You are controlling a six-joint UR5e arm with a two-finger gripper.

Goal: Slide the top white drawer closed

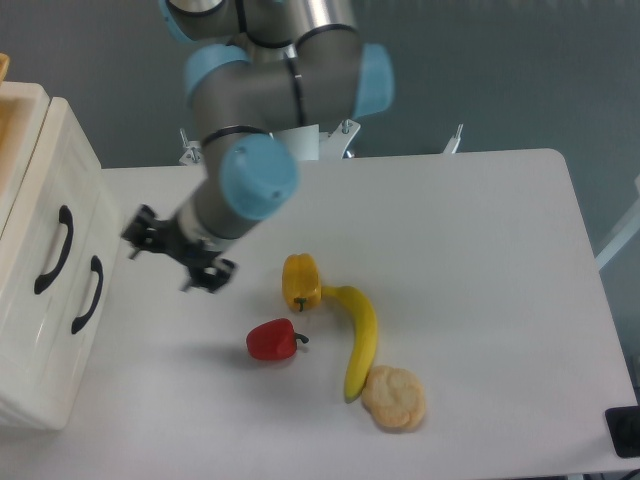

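Camera view from above the table: I see the gripper [172, 258] hanging over the bare white table [480, 250], well apart from the cabinet [30, 330] at the left edge. Its two fingers [140, 238] are spread, with a clear gap between them and nothing held. The arm [245, 175] reaches down from its base at the top of the picture, the blue-capped wrist joint sitting just above the gripper.

On my screen the top white drawer [35, 215] sits in the cabinet with its front panel level with the lower drawer [60, 320] front below it; I see no gap or step between the two fronts, so it reads as pushed in. Its curved black handle [53, 250] stands out from the panel, and the lower handle [86, 294] lies just beside it, lower and to the right. The gripper touches neither handle.

At the far upper left, above the cabinet top, a sliver of a yellow basket [4, 68] shows at the frame edge.

Near the middle of the table lie a yellow pepper [301, 282], a banana [358, 340] curving down from beside it, a red pepper [274, 341] to the left of the banana, and a pale bread roll [394, 398] touching the banana's lower end. The gripper is near the yellow pepper but apart from it.
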